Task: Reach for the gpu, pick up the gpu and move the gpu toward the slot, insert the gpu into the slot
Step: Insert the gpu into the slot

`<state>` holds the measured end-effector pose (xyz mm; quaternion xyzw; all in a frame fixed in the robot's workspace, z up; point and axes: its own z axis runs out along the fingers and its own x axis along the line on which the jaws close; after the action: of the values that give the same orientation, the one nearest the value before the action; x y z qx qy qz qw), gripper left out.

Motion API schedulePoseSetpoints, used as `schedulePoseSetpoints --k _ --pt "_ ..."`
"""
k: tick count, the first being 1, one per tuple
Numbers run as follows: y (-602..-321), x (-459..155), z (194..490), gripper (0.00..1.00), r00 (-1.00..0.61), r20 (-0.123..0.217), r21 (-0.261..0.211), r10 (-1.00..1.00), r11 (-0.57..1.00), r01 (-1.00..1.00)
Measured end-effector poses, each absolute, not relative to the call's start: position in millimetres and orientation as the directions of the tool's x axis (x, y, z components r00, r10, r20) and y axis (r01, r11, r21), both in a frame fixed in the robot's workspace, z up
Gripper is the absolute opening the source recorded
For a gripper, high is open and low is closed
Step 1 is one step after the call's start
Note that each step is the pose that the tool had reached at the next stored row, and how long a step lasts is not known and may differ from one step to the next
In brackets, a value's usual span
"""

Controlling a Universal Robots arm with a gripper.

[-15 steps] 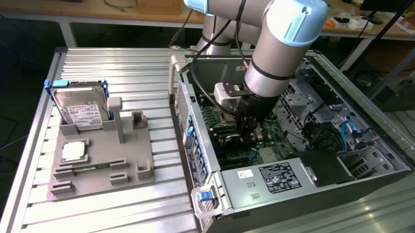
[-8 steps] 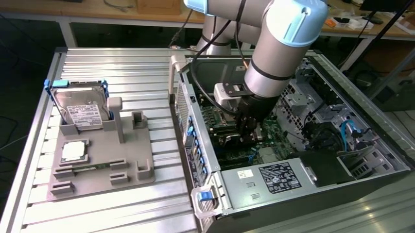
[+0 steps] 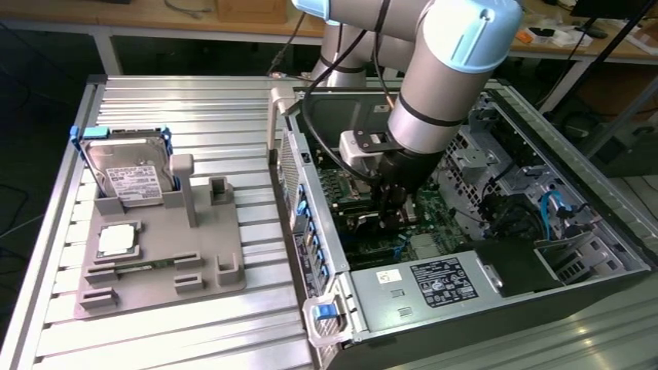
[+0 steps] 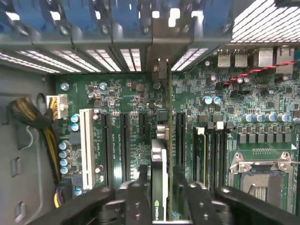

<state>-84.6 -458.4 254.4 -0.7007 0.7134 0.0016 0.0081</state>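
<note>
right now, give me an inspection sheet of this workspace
surface: ribbed metal table.
job's things: gpu stands edge-on over the motherboard inside the open pc case; slot hidden beneath it.
clutter: hard drive and processor chip on a grey holder.
grippers: gripper, fingers either side of the gpu.
cables: yellow-black bundle in the case.
surroundings: wooden benches behind.
</note>
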Motion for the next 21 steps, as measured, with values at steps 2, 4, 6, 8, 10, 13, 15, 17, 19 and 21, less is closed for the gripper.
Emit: schedulePoseSetpoints --k 2,4,6,8,10,13,15,17,19,21 --pt "-458 -85 259 0.40 -0.018 -0.014 -0.010 -1.000 0.018 -1.000" --pt "-458 -85 264 0.40 -0.018 -0.014 -0.011 -1.000 0.018 -1.000" --pt "-458 -85 270 0.40 -0.018 -0.014 -0.013 -1.000 0.018 -1.000" --pt "-458 -85 275 0.40 -0.018 -0.014 -0.014 -1.000 0.018 -1.000" --pt "-458 -85 279 0.39 -0.018 -0.014 -0.016 -1.000 0.018 -1.000" --pt "-458 -85 284 0.32 -0.018 -0.014 -0.019 -1.000 0.018 -1.000" --pt "-458 -85 286 0.20 -0.018 -0.014 -0.020 -1.000 0.018 -1.000" --pt "-458 -85 287 0.11 -0.018 -0.015 -0.021 -1.000 0.018 -1.000" --pt "-458 -85 287 0.11 -0.018 -0.014 -0.021 -1.000 0.018 -1.000" --pt "-458 -85 287 0.11 -0.018 -0.014 -0.021 -1.000 0.018 -1.000"
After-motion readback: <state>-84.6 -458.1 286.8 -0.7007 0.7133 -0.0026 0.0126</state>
